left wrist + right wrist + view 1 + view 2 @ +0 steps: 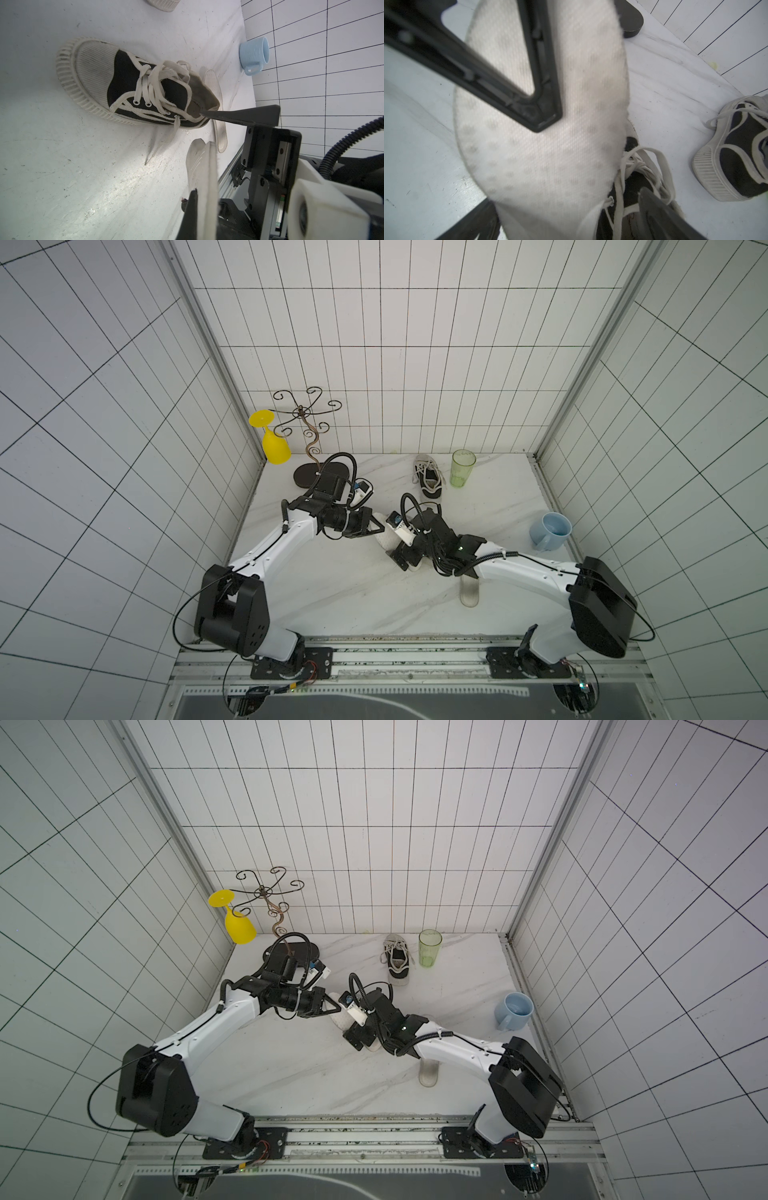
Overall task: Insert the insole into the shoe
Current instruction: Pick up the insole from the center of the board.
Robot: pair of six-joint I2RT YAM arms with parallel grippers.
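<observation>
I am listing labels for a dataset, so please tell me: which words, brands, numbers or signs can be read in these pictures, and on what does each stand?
No text can be read in any view.
On the shoe: no brand shows.
On the insole: only faint dots, no letters.
On the blue mug and the green cup: nothing.
On the front rail: marks too small to read.

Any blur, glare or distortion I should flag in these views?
Both top views: sharp, evenly lit, but the wide lens fans the wall tiles outward. Left wrist view: shoe crisp, a bright glare patch on the table, the nearest white housing soft. Right wrist view: the insole fills the frame slightly soft, and the left claw on it blurs toward the frame edge.
</observation>
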